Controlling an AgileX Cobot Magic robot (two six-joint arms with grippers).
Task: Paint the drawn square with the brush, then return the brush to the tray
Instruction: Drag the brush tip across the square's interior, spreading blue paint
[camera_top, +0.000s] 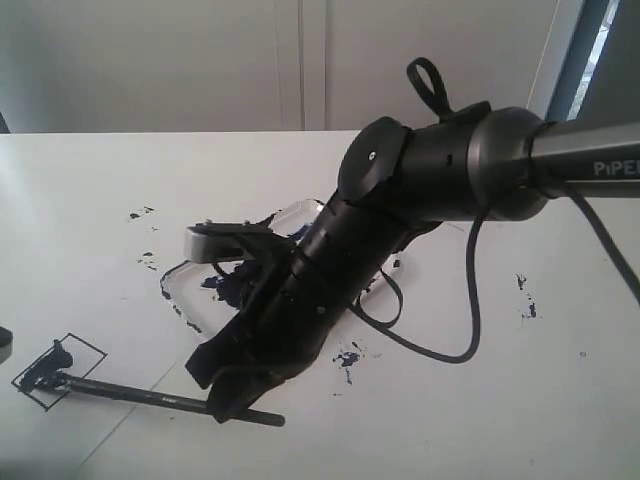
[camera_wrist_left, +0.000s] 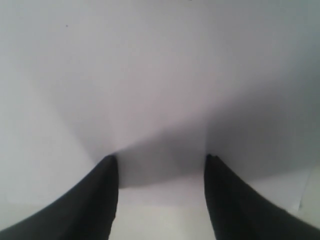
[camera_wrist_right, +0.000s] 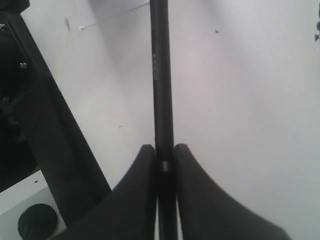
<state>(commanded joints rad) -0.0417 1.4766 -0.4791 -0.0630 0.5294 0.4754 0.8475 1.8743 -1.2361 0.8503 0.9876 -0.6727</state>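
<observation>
My right gripper (camera_top: 232, 398) (camera_wrist_right: 164, 148) is shut on the brush (camera_top: 130, 392) (camera_wrist_right: 161, 75), gripping the black handle near its back end. The brush lies low and almost flat over the paper. Its dark tip rests inside the drawn square (camera_top: 60, 370), which sits at the front left and is partly smeared blue-black. The tray (camera_top: 305, 207), clear with a blue-black blotch, lies behind my right arm and is mostly hidden by it. In the left wrist view my left gripper (camera_wrist_left: 161, 159) stands open over bare white surface with nothing between its fingers.
Dark paint splatters (camera_top: 347, 360) dot the white table, more at the right (camera_top: 526, 300) and back left (camera_top: 140, 213). A black cable (camera_top: 455, 352) loops down from my right arm onto the table. A black structure and a white block (camera_wrist_right: 30, 210) stand beside the brush in the right wrist view.
</observation>
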